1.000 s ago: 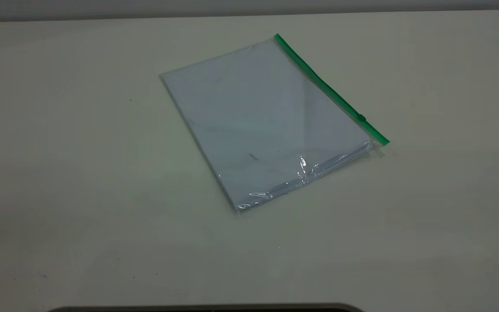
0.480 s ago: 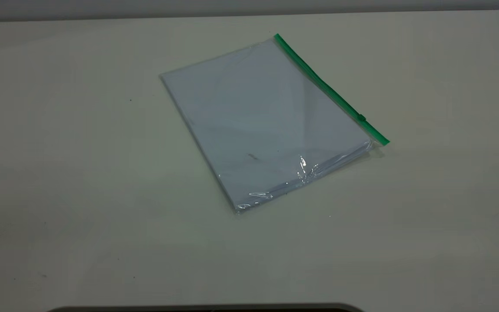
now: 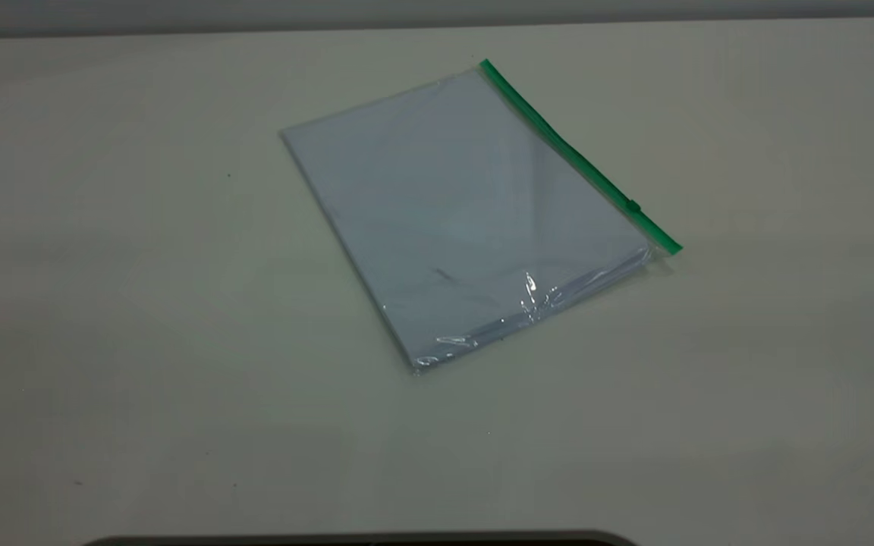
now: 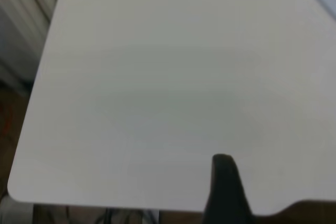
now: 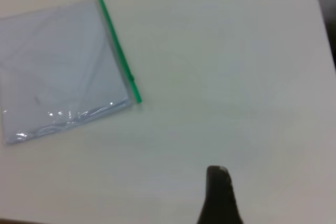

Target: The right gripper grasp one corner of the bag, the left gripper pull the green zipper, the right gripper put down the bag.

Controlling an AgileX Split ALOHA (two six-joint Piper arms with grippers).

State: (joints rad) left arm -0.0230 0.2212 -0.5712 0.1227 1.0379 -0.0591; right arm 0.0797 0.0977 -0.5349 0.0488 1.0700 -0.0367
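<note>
Bag [image 3: 467, 220], a flat clear rectangular pouch holding white sheets, lying askew on the smooth pale table [image 3: 141, 303]; glossy crinkles mark its near edge. Green zipper [image 3: 578, 155], a narrow bright strip along one long edge, carries its small slider near the closer corner [image 3: 672, 247]. Each wrist view shows only one dark tapered tip, probably a single finger, so right gripper [image 5: 219, 195] and left gripper [image 4: 227, 190] openings cannot be told. Nothing has shifted since the earlier frame.

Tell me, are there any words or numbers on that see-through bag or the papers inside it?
None can be read. The bag shows only plain white paper, with a small dark mark too tiny to make out. The green zipper and the table carry no writing.
</note>
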